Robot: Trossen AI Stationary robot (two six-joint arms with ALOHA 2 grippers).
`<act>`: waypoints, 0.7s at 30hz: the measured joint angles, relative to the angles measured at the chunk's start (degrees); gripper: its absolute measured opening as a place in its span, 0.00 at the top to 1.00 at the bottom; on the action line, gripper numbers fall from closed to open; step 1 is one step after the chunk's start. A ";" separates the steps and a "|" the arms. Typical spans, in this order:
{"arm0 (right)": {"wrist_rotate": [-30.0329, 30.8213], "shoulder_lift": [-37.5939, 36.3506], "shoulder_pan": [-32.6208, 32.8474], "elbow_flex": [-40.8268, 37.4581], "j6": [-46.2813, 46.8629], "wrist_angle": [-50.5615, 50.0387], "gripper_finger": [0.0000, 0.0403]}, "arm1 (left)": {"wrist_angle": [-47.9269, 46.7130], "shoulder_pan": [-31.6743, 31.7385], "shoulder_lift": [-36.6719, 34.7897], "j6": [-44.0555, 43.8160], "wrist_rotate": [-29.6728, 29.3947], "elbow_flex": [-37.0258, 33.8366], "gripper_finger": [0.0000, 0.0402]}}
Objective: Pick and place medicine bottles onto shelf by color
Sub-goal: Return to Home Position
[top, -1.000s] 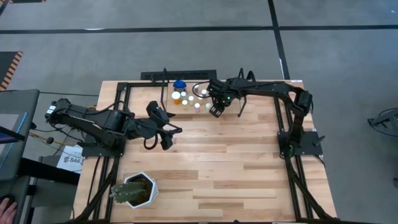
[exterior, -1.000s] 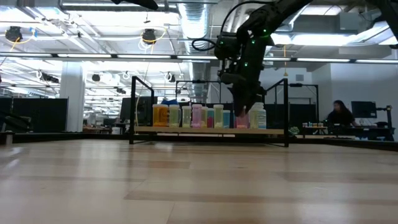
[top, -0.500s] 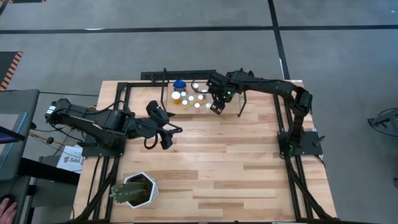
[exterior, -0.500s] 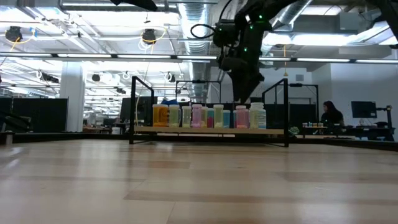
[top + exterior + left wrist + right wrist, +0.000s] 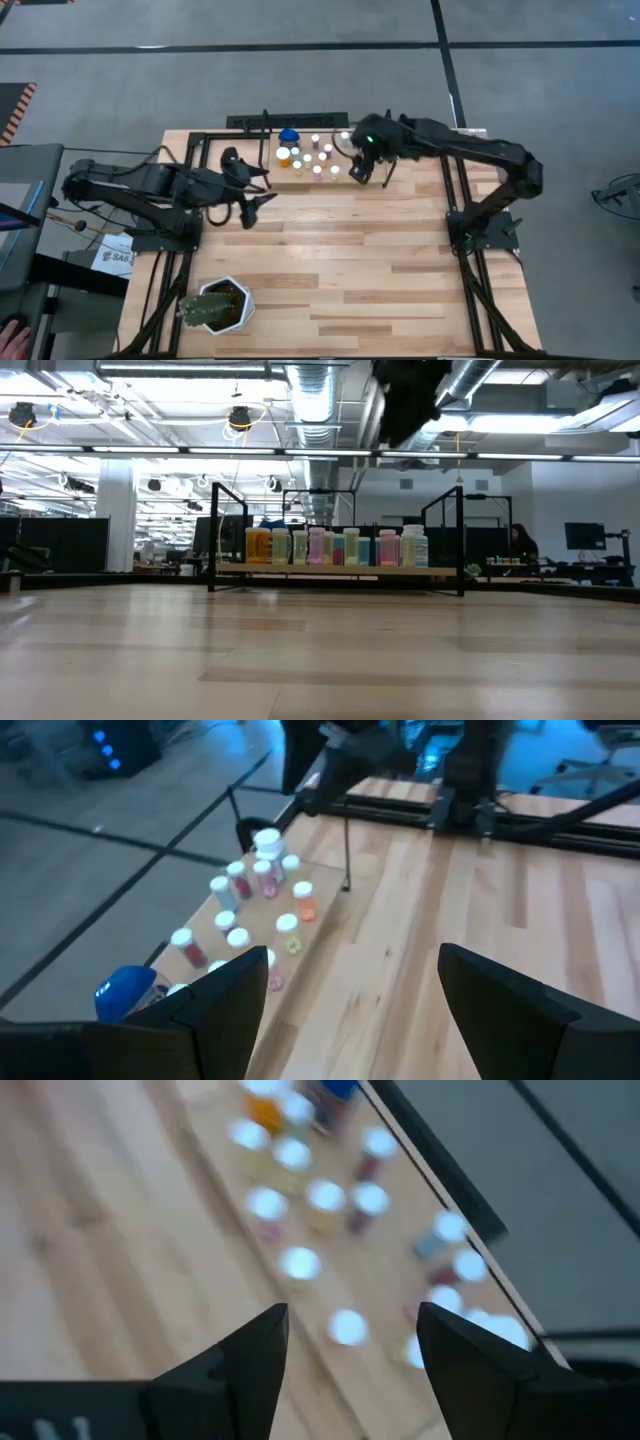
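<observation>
Several small medicine bottles (image 5: 312, 155), mostly white-capped, stand upright on the shelf (image 5: 300, 568) at the table's far edge. They have orange, yellow, pink and white bodies (image 5: 335, 547), and one has a blue lid (image 5: 289, 135). My right gripper (image 5: 358, 170) hangs open above the shelf's right part, high over the bottles (image 5: 320, 1200), with nothing between its fingers. My left gripper (image 5: 252, 203) stands open over the table's left half, near of the shelf. It faces the bottles (image 5: 255, 910) and holds nothing.
A green spiky plant in a white pot (image 5: 215, 305) stands at the table's near left. Black metal uprights (image 5: 460, 540) frame the shelf's ends. Black arm frames (image 5: 190, 190) run along both table sides. Bare wood (image 5: 350, 260) lies between shelf and near edge.
My right gripper has risen from among the bottles at the shelf's right end to well above them, leaving a pink bottle standing there. My left gripper has drawn back a little toward the table's left and far side.
</observation>
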 joint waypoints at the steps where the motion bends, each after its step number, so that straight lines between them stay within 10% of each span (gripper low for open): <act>1: 0.22 -1.56 1.34 -1.05 0.01 1.42 0.39 | -0.36 -0.04 -1.09 0.91 0.62 0.00 0.30; 21: 7.68 -33.11 22.63 -43.42 9.04 34.73 0.39 | -6.74 -0.04 -23.28 5.53 6.51 0.07 0.30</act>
